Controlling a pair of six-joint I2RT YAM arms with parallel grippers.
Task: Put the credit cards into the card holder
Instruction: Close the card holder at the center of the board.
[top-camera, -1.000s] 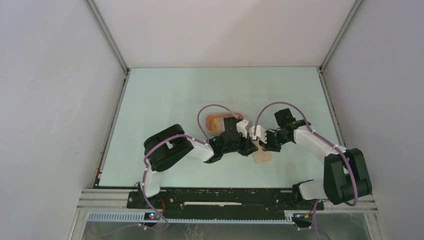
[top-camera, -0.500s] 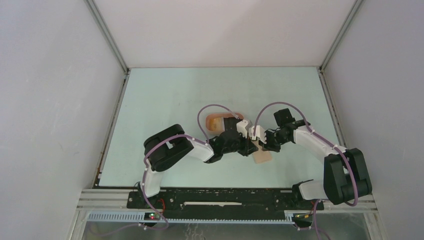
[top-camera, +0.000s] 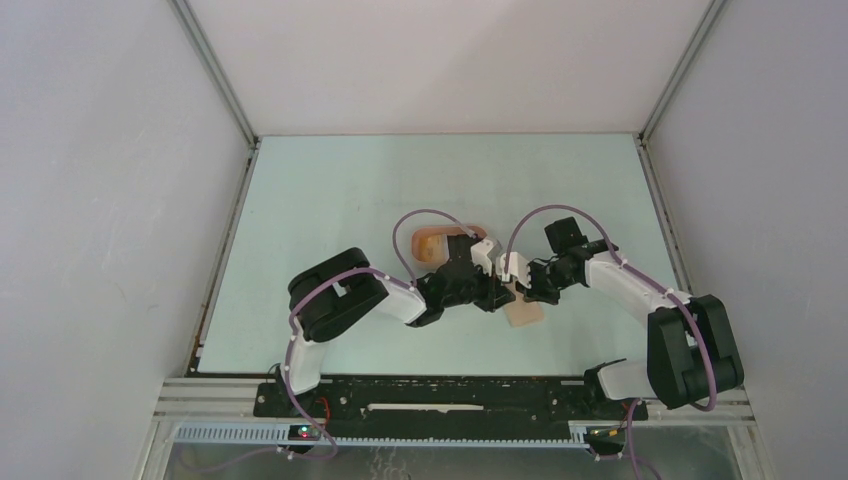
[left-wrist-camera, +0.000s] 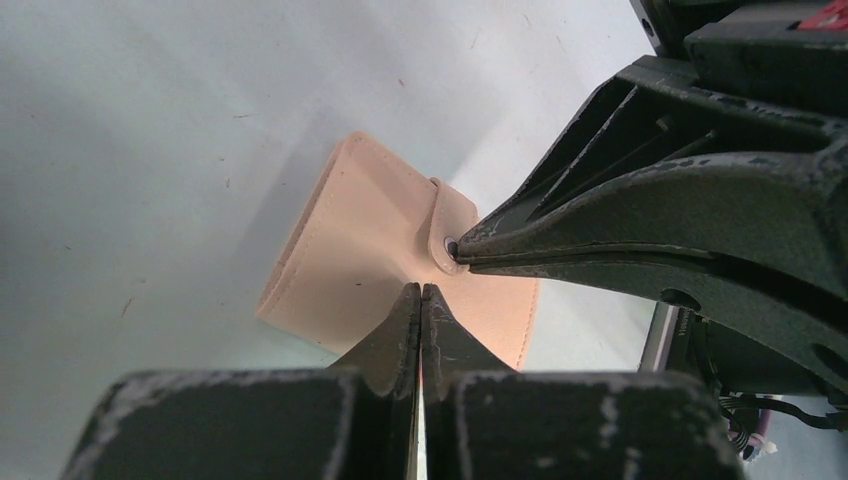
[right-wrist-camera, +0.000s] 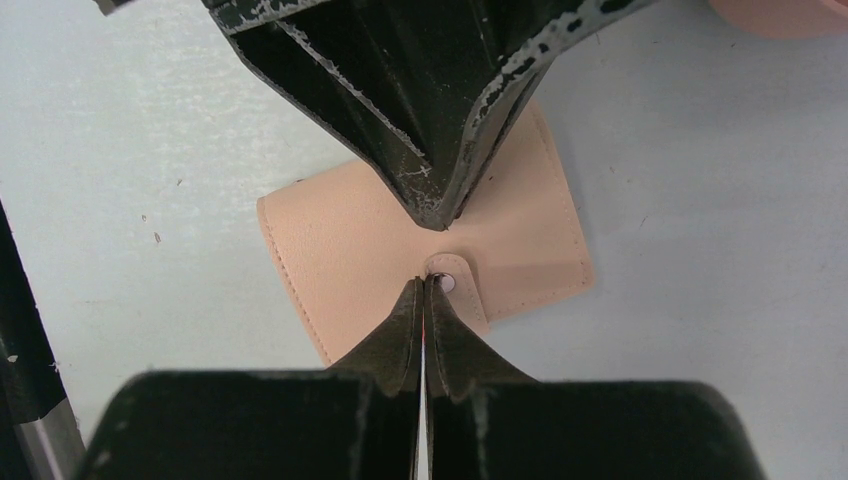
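Note:
The card holder (top-camera: 524, 313) is a beige-tan wallet lying folded on the table, its snap tab (right-wrist-camera: 462, 290) on top. My left gripper (left-wrist-camera: 421, 290) is shut, and its tips press down on the wallet's middle. My right gripper (right-wrist-camera: 422, 283) is shut too; it comes in from the opposite side, with its tips at the snap tab. Whether it pinches the tab I cannot tell. In the top view both grippers meet over the wallet, left gripper (top-camera: 503, 297) and right gripper (top-camera: 520, 293). One yellow-orange credit card (top-camera: 430, 244) shows in the tray; the other credit cards are hidden.
A salmon-pink oval tray (top-camera: 481, 231) sits just behind the left wrist, mostly covered by it and its cable. The pale green table (top-camera: 330, 200) is walled in by white panels on three sides.
The right gripper's jaws have closed the last little way at the snap tab. Both arms have hardly moved, and the wallet lies where it was.

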